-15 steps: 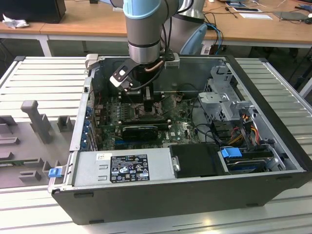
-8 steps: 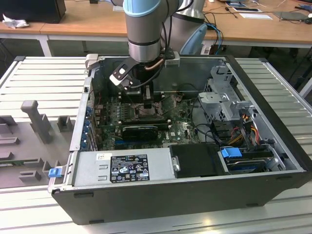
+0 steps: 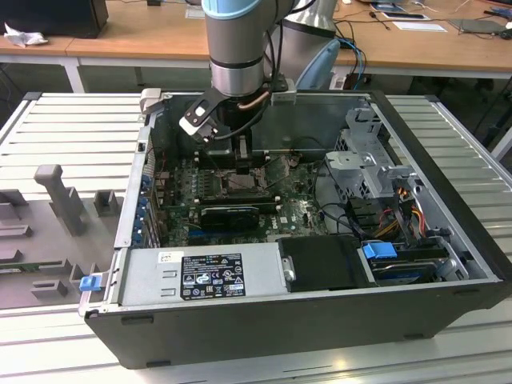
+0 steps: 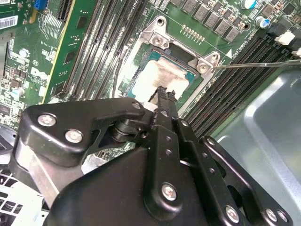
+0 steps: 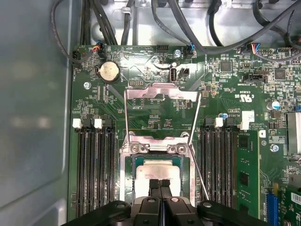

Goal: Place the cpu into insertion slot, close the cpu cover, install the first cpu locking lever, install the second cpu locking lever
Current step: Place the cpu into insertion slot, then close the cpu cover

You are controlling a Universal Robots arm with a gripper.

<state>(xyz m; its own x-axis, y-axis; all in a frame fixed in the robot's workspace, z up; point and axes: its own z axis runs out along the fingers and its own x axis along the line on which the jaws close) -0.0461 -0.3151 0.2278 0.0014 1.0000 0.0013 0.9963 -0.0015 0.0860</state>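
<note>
The cpu (image 5: 160,168) (image 4: 157,75), a pale silvery square, lies flat in the insertion slot (image 5: 126,179) (image 4: 149,55) on the green board. My gripper (image 5: 160,184) (image 4: 165,92) is shut, and its black fingertips rest on the cpu's near edge with nothing between them. The cpu cover (image 5: 162,92) stands raised past the slot's far side, and the board shows through its square window. A thin lever rod (image 5: 200,174) (image 4: 254,64) sticks out free beside the slot. In the exterior view my gripper (image 3: 242,164) reaches down into the open computer case over the socket.
Long black memory slots (image 5: 94,169) (image 5: 218,160) flank the socket. Cables (image 5: 188,28) hang past the board's far edge, and the grey case wall (image 5: 33,94) is close by. A black card (image 3: 230,214), power supply (image 3: 200,276) and drive cage (image 3: 368,152) fill the case.
</note>
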